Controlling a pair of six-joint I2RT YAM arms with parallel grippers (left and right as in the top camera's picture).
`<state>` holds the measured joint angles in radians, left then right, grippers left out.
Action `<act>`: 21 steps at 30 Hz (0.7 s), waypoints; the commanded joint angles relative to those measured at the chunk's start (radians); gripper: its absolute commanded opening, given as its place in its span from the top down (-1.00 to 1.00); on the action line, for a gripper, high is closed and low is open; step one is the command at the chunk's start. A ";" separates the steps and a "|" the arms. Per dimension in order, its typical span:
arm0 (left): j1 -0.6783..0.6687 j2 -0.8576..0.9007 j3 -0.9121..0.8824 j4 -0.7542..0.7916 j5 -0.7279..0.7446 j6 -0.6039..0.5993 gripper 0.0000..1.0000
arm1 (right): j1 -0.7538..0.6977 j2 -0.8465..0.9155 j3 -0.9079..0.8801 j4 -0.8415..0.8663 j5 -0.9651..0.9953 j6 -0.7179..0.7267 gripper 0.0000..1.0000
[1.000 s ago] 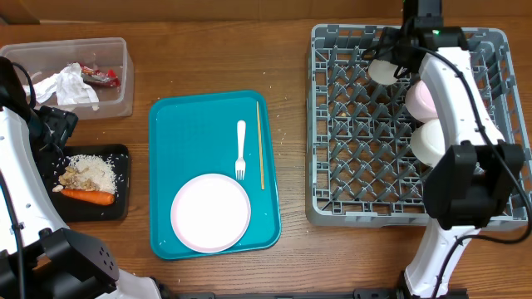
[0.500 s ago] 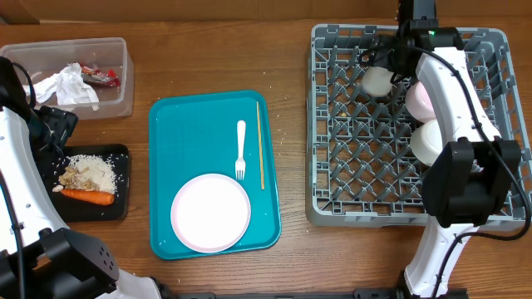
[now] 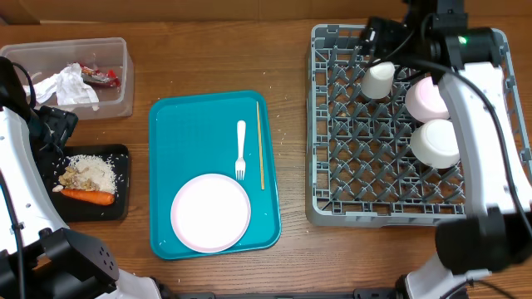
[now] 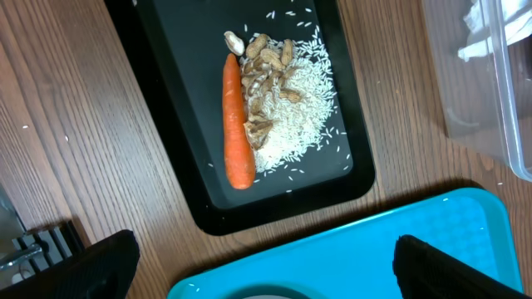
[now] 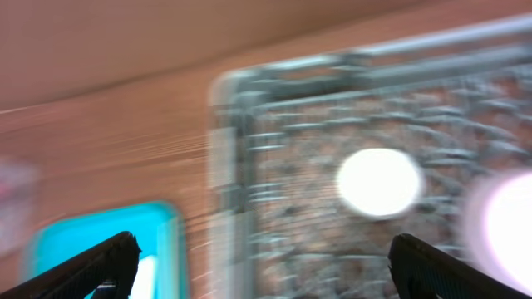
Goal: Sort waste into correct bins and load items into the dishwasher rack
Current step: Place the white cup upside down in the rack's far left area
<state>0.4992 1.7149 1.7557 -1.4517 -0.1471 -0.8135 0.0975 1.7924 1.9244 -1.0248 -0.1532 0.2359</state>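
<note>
The grey dishwasher rack [image 3: 366,166] holds a white cup [image 3: 381,80] and a pink and a white bowl [image 3: 431,98] [image 3: 437,143]. My right gripper [image 3: 378,33] is open and empty above the rack's back edge, apart from the cup. Its blurred wrist view shows the cup [image 5: 378,183] and the rack [image 5: 274,149]. On the teal tray [image 3: 179,149] lie a white plate [image 3: 210,213], a fork [image 3: 240,149] and a wooden stick [image 3: 260,145]. The black tray [image 4: 174,100] holds the carrot [image 4: 237,124] and rice [image 4: 299,91]. My left gripper [image 4: 266,278] is open and empty over it.
The clear tub [image 3: 112,79] at the back left holds the crumpled napkin [image 3: 66,85] and the red wrapper [image 3: 104,77]. Its wall shows in the left wrist view [image 4: 482,83]. My left arm [image 3: 21,166] runs along the table's left edge.
My right gripper has let go of the cup, which now stands in the rack, and has drawn up and back. The left arm has not moved.
</note>
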 commanded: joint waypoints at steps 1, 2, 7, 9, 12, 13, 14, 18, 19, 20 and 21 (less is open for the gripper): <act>-0.002 0.004 0.006 -0.002 -0.017 -0.018 -1.00 | 0.096 -0.018 0.007 -0.005 -0.208 0.002 -1.00; -0.002 0.004 0.006 -0.002 -0.017 -0.018 -0.99 | 0.127 -0.011 0.006 -0.006 -0.204 0.002 -1.00; -0.002 0.004 0.006 -0.002 -0.017 -0.018 -1.00 | 0.288 0.054 0.005 0.002 -0.154 0.020 -0.92; -0.002 0.004 0.006 -0.002 -0.017 -0.018 -1.00 | 0.354 0.091 0.005 0.005 -0.069 0.101 -0.79; -0.002 0.004 0.006 -0.002 -0.017 -0.018 -0.99 | 0.443 0.159 0.005 0.009 0.044 0.182 -0.62; -0.002 0.004 0.006 -0.002 -0.017 -0.018 -0.99 | 0.465 0.183 0.005 0.013 0.057 0.189 -0.61; -0.002 0.004 0.006 -0.002 -0.018 -0.018 -1.00 | 0.484 0.204 0.005 0.018 0.059 0.188 -0.60; -0.002 0.004 0.006 -0.002 -0.017 -0.018 -1.00 | 0.557 0.303 0.005 0.042 0.073 0.219 -0.52; -0.002 0.004 0.006 -0.002 -0.017 -0.018 -1.00 | 0.568 0.325 0.005 0.045 0.083 0.240 -0.47; -0.002 0.004 0.006 -0.002 -0.017 -0.018 -1.00 | 0.579 0.347 0.005 0.050 0.088 0.256 -0.41; -0.002 0.004 0.006 -0.002 -0.018 -0.018 -1.00 | 0.589 0.368 0.005 0.055 0.088 0.267 -0.37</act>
<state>0.4992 1.7149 1.7557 -1.4513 -0.1471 -0.8135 0.6662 2.1082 1.9316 -0.9836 -0.1135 0.4324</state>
